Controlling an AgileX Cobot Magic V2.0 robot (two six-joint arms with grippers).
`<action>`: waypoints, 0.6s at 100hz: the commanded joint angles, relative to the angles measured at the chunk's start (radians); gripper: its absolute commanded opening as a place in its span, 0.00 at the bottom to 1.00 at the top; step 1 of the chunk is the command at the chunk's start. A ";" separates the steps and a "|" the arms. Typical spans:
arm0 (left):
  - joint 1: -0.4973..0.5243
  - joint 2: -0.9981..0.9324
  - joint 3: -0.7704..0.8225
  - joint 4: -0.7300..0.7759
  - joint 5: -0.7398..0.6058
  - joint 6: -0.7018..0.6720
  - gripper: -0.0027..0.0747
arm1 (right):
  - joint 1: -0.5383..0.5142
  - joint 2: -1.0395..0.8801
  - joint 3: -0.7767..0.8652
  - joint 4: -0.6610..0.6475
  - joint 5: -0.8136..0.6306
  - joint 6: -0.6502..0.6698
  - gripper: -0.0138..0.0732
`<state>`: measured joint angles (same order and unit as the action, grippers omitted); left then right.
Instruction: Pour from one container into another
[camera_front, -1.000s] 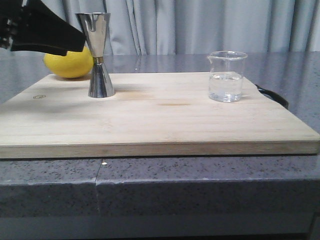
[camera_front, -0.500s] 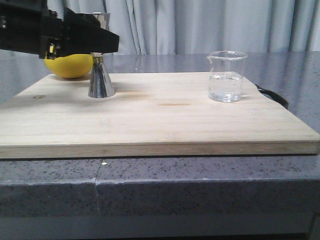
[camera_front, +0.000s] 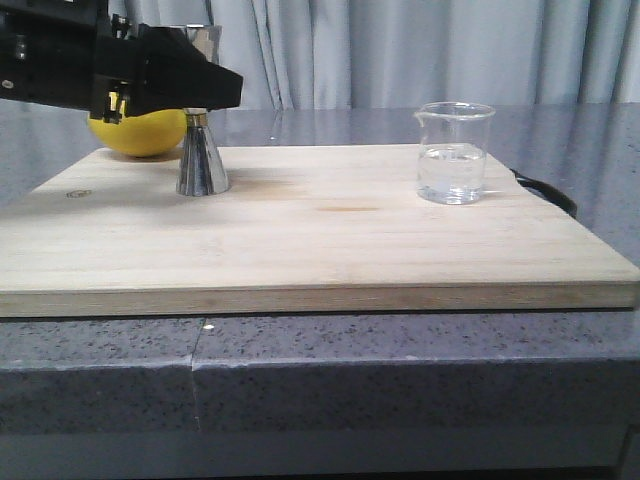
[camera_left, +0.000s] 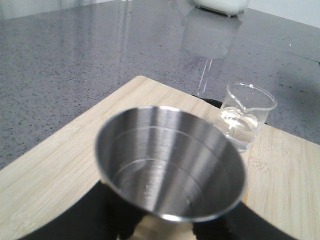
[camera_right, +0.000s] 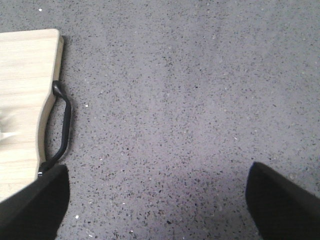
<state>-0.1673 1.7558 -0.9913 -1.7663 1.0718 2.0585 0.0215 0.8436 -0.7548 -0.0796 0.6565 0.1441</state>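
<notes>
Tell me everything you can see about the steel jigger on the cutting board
The jigger is shiny steel, hourglass-shaped, two cones joined at a narrow waist with a thin gold band. It stands upright on the wooden board, near its far left corner, in front of the lemon. The left wrist view shows its top cup empty, with faint rings inside. The left gripper is at the upper cone, its fingers on either side; whether they press it cannot be told.

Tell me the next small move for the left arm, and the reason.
Probably close the left gripper on the jigger: its fingers already flank the upper cone, the cup looks empty, and the beaker with liquid stands untouched on the board.
</notes>
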 joint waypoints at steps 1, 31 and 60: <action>-0.006 -0.039 -0.029 -0.075 0.070 0.005 0.33 | -0.007 0.001 -0.033 -0.001 -0.072 -0.011 0.90; -0.006 -0.039 -0.035 -0.075 0.174 0.005 0.33 | 0.083 0.030 -0.033 0.192 -0.234 -0.176 0.90; -0.006 -0.043 -0.111 -0.075 0.207 0.005 0.33 | 0.283 0.137 -0.027 0.192 -0.383 -0.183 0.90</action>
<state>-0.1673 1.7558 -1.0514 -1.7629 1.1521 2.0585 0.2639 0.9604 -0.7548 0.1086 0.3937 -0.0207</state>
